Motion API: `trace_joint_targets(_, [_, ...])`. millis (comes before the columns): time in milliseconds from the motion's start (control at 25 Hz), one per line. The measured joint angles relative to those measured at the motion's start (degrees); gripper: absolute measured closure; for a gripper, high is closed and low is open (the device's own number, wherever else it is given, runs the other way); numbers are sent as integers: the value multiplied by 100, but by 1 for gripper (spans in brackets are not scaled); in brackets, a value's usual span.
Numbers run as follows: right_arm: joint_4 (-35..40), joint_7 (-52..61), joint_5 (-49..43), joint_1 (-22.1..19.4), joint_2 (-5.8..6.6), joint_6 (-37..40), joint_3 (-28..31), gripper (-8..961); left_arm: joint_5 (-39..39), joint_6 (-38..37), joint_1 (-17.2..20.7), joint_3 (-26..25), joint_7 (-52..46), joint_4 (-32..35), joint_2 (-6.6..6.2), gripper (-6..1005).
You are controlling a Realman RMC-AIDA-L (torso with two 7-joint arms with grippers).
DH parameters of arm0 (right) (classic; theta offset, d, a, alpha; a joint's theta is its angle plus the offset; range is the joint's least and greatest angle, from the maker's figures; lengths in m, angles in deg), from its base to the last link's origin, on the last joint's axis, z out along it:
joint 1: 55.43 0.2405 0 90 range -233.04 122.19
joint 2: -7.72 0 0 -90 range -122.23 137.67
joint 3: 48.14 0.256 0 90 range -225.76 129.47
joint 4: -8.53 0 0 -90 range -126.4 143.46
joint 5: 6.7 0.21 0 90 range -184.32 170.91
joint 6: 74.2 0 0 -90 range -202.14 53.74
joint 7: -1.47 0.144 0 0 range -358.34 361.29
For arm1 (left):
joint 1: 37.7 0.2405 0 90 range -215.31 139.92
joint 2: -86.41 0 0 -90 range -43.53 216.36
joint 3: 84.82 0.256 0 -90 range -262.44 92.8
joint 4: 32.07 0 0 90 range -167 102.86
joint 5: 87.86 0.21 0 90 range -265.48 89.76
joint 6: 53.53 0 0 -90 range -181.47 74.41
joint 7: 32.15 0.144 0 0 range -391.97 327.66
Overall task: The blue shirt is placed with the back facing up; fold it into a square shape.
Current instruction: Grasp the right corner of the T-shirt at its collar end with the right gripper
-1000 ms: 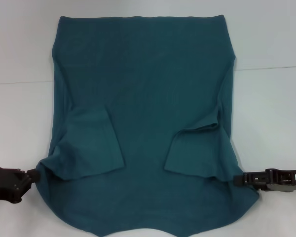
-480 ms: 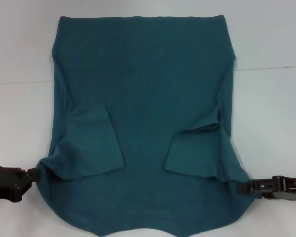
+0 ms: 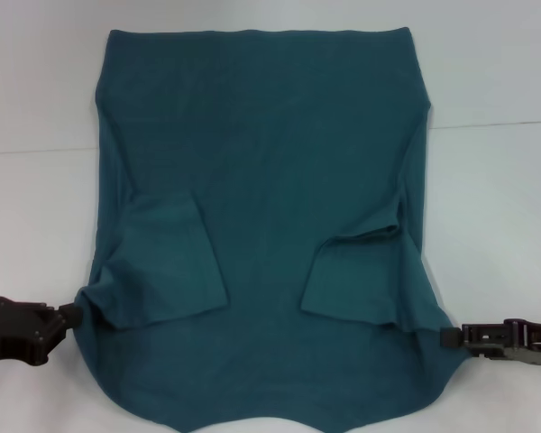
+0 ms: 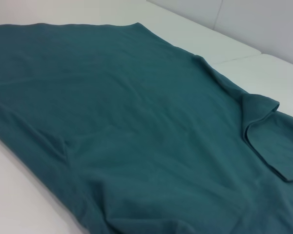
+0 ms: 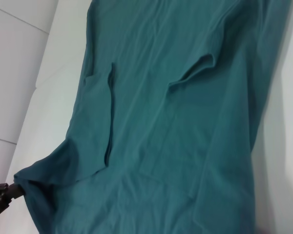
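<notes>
**Both arms gripping the shoulders, ready to fold**

The blue shirt [image 3: 270,180] is lying flat on the white bench [image 3: 496,207], sleeves already tucked inward. The left gripper [image 3: 72,316] is pinching the near left shoulder corner, its jaws closed on fabric. The right gripper [image 3: 449,336] is touching the near right corner; whether its jaws are clamping I cannot tell. To my eye, both should be lifting together, evenly, carrying the near edge toward the far hem without dragging wrinkles

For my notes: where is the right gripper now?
In the head view, the right gripper is at the near right edge of the blue shirt, below the folded-in right sleeve.
</notes>
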Motion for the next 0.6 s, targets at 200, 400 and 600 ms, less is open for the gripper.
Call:
trace_joint_targets(200, [0, 28, 1, -7, -3, -28, 6, 326, 9, 0, -10, 2, 13, -2, 0, 1001])
trace_joint_targets(400, [0, -4, -7, 1, -5, -224, 17, 448, 13, 0, -13, 1, 17, -2, 0, 1001])
trace_joint_targets(600, [3, -19, -38, 48, -43, -327, -37, 650, 14, 3, -13, 2, 17, -2, 0, 1000])
